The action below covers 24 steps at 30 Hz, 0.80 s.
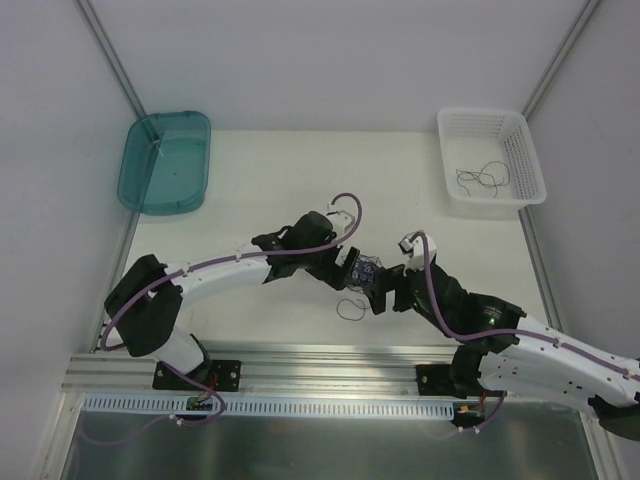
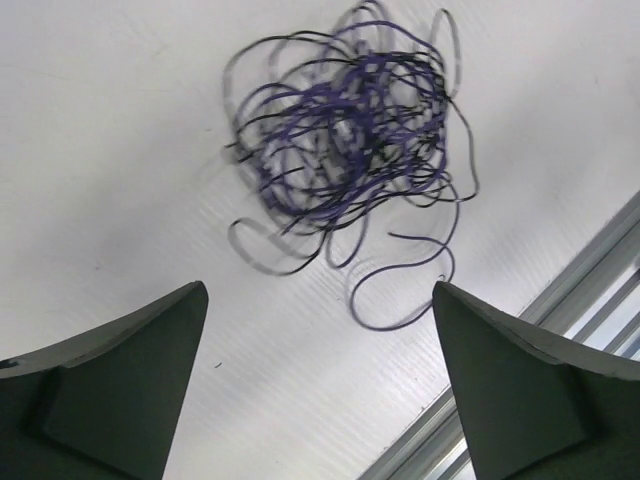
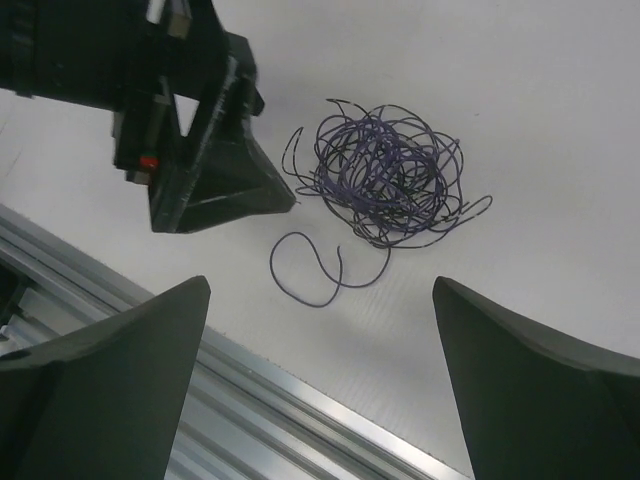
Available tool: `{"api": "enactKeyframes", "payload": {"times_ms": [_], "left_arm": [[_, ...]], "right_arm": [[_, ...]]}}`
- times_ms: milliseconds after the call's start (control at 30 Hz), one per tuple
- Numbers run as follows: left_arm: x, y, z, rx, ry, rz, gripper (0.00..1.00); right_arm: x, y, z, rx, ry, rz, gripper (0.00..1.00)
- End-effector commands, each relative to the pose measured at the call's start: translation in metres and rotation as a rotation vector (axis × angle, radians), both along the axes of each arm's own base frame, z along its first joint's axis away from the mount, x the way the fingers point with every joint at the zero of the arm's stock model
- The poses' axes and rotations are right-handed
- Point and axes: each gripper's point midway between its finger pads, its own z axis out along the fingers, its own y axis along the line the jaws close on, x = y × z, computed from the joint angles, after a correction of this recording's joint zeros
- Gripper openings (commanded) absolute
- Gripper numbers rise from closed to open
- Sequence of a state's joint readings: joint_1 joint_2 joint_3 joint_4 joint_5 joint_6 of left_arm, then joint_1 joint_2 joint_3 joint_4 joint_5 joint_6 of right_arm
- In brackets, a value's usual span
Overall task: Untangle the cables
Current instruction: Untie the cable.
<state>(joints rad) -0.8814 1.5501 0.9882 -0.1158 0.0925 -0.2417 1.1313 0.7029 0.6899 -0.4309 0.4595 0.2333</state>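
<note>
The cables (image 1: pixel 367 267) lie as a fist-sized tangle of thin purple and black strands on the white table between my two grippers. One loose strand (image 1: pixel 350 308) curls out from the tangle toward the front edge. My left gripper (image 1: pixel 350 272) hovers at the tangle's left side, open and empty. In the left wrist view the tangle (image 2: pixel 345 135) lies ahead of the left gripper (image 2: pixel 320 290), apart from both fingers. My right gripper (image 1: pixel 384 292) stands at the tangle's near right, open and empty. The right wrist view has the tangle (image 3: pixel 385 175), the loose strand (image 3: pixel 312 275) and a left finger (image 3: pixel 230 185) beside them.
A white mesh basket (image 1: pixel 527 165) at the back right holds a few separate strands (image 1: pixel 480 178). A teal tray (image 1: pixel 135 170) sits at the back left. An aluminium rail (image 1: pixel 320 365) runs along the table's front edge, close to the loose strand.
</note>
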Motion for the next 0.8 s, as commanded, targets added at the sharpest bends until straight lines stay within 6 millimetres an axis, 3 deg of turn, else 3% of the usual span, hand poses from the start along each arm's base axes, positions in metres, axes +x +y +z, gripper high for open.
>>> {"api": "enactKeyframes", "payload": {"times_ms": [0,33,100,133,167,200,267,400,467,500,533,633,667,733,767], "left_arm": [[0.014,0.011,0.041,-0.079,-0.072,0.114,0.99],[0.017,0.018,0.055,-0.104,-0.107,0.162,0.99],[0.011,0.028,0.057,-0.138,-0.083,0.233,0.99],[0.01,0.036,0.07,-0.173,-0.105,0.275,0.99],[0.007,0.041,0.072,-0.201,-0.083,0.321,0.99],[0.001,0.049,0.062,-0.195,-0.066,0.342,0.99],[-0.009,0.055,0.067,-0.247,-0.047,0.364,0.99],[-0.03,0.064,0.043,-0.26,0.018,0.353,0.99],[-0.034,0.063,0.041,-0.289,0.028,0.348,0.99],[-0.039,0.064,0.031,-0.283,0.048,0.339,0.99],[-0.04,0.062,0.03,-0.302,0.052,0.336,0.99],[-0.044,0.059,0.024,-0.332,0.063,0.318,0.99],[-0.045,0.059,0.023,-0.332,0.065,0.316,0.99],[-0.047,0.059,0.017,-0.329,0.075,0.313,0.99],[-0.046,0.058,0.017,-0.336,0.072,0.31,0.99]], "right_arm": [[0.007,-0.018,-0.005,-0.074,-0.01,-0.081,1.0],[0.009,-0.021,-0.005,-0.09,-0.017,-0.094,1.0],[0.013,-0.02,-0.008,-0.133,-0.026,-0.087,1.0],[0.017,-0.021,-0.011,-0.153,-0.017,-0.085,0.97],[0.021,-0.022,-0.011,-0.162,-0.006,-0.088,0.97],[0.032,-0.032,-0.021,-0.202,0.032,-0.135,0.97],[0.036,-0.03,-0.03,-0.211,0.097,-0.078,0.97],[0.063,-0.034,-0.042,-0.206,0.177,-0.057,0.97],[0.065,-0.021,-0.059,-0.208,0.256,0.043,0.97],[0.072,-0.016,-0.057,-0.186,0.269,0.059,0.97],[0.073,-0.011,-0.077,-0.223,0.332,0.081,0.97],[0.088,-0.003,-0.091,-0.258,0.343,0.107,0.97],[0.091,-0.001,-0.105,-0.285,0.371,0.113,0.97],[0.1,0.005,-0.11,-0.294,0.372,0.119,0.97],[0.101,0.005,-0.124,-0.323,0.407,0.12,0.97]]}}
